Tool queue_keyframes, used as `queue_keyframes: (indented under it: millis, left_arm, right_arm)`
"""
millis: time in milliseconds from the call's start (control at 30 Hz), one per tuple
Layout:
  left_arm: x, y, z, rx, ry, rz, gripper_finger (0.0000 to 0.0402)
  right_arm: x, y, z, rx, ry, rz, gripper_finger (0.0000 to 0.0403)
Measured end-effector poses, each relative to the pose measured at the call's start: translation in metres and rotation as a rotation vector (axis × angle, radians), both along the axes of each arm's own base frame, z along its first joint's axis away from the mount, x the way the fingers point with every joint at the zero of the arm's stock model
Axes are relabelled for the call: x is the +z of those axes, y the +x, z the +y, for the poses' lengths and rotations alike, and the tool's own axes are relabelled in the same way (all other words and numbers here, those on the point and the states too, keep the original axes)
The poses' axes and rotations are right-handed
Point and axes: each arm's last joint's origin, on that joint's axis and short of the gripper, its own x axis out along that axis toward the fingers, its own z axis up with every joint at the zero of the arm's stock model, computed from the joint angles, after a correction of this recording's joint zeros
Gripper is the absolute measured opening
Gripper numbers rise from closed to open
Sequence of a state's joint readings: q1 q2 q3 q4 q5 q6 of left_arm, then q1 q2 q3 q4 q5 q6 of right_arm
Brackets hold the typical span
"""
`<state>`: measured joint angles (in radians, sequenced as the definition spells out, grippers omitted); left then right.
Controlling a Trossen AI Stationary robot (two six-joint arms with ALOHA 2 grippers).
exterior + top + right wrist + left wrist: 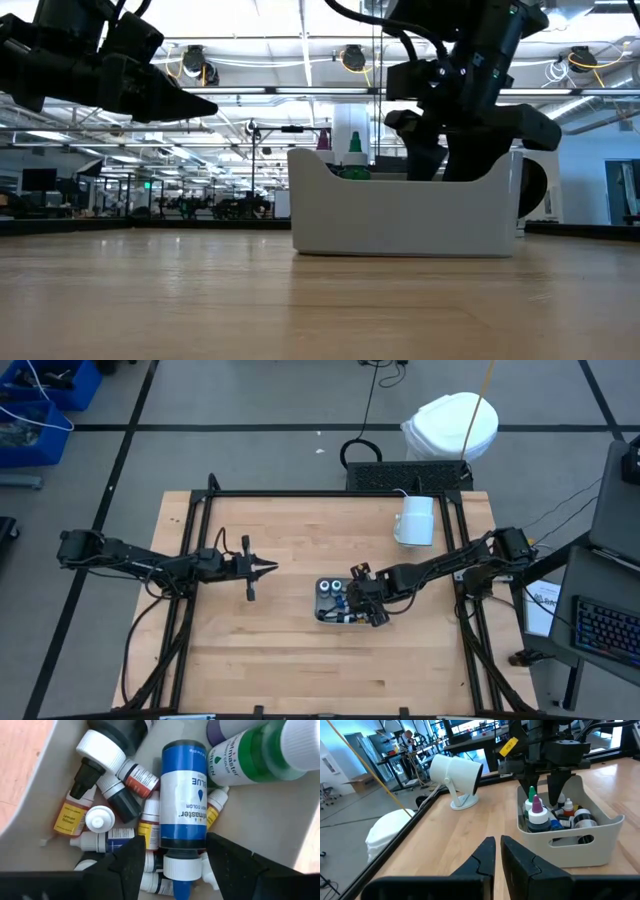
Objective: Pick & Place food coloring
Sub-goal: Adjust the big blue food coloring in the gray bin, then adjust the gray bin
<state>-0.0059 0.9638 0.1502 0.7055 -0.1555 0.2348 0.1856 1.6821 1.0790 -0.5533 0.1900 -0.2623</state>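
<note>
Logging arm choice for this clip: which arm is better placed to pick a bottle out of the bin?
Right. The right gripper is open inside the bin, fingers either side of the blue bottle. The left gripper hangs shut over bare table, well away.

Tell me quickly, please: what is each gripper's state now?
Left gripper: shut, holding nothing, above the bare table.
Right gripper: open, down in the tray, straddling the blue bottle, not clamped.
</note>
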Motion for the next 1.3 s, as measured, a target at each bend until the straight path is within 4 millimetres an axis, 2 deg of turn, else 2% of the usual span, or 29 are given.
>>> queue_keyframes:
  millis: [333, 700, 1133, 1300]
  left_arm:
    - [0.0, 0.0, 0.0, -0.002, 0.018, 0.002, 0.0037]
    - [0.0, 0.0, 0.0, -0.002, 0.018, 0.002, 0.0037]
    - [0.0, 0.0, 0.0, -0.002, 0.019, 0.001, 0.0037]
    - [0.0, 0.0, 0.0, -0.002, 0.018, 0.002, 0.0037]
  right_arm:
    - [-0.003, -0.003, -0.001, 0.059, -0.044, 0.048, 0.0158]
    - [-0.026, 0.002, 0.0, 0.092, -0.061, 0.125, 0.013]
    - [-0.007, 0.014, 0.004, 0.078, -0.15, 0.098, 0.0007]
    - [-0.001, 0.016, 0.005, 0.072, -0.227, 0.097, 0.0007]
